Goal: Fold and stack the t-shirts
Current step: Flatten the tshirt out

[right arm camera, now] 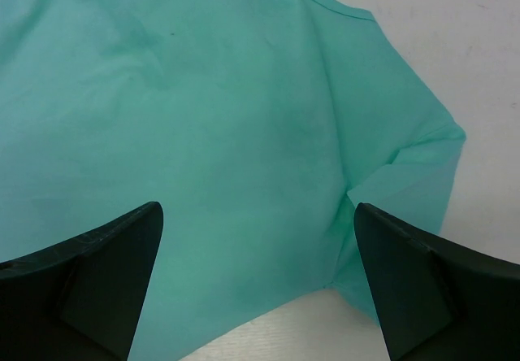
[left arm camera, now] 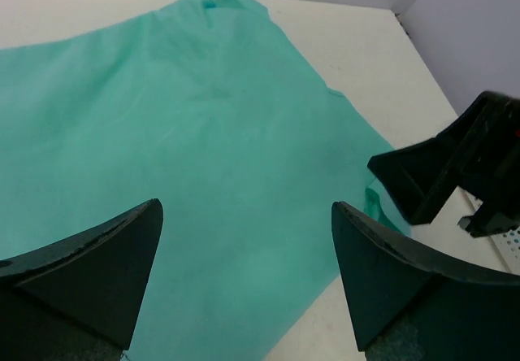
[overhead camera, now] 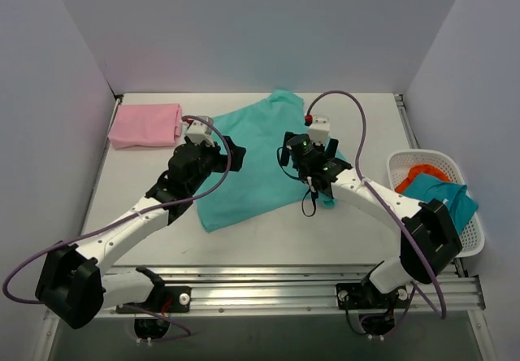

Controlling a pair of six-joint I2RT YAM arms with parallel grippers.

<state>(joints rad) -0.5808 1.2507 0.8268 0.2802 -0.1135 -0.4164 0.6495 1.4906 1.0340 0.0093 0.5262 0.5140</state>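
Note:
The turquoise-green t-shirt (overhead camera: 256, 162) lies spread flat in the middle of the table; no neck label shows. It fills the left wrist view (left arm camera: 203, 158) and the right wrist view (right arm camera: 219, 125). The pale pink t-shirt (overhead camera: 146, 124) lies folded at the far left. My left gripper (overhead camera: 230, 154) is open and empty over the shirt's left part, its fingers (left arm camera: 97, 267) wide apart. My right gripper (overhead camera: 286, 151) is open and empty over the shirt's right part, near a folded sleeve (right arm camera: 414, 182).
A white basket (overhead camera: 474, 215) at the right edge holds orange cloth (overhead camera: 421, 173) and teal cloth (overhead camera: 443, 192). White walls stand on three sides. A metal rail (overhead camera: 325, 284) runs along the near edge. The right gripper's black body (left arm camera: 463, 166) shows in the left wrist view.

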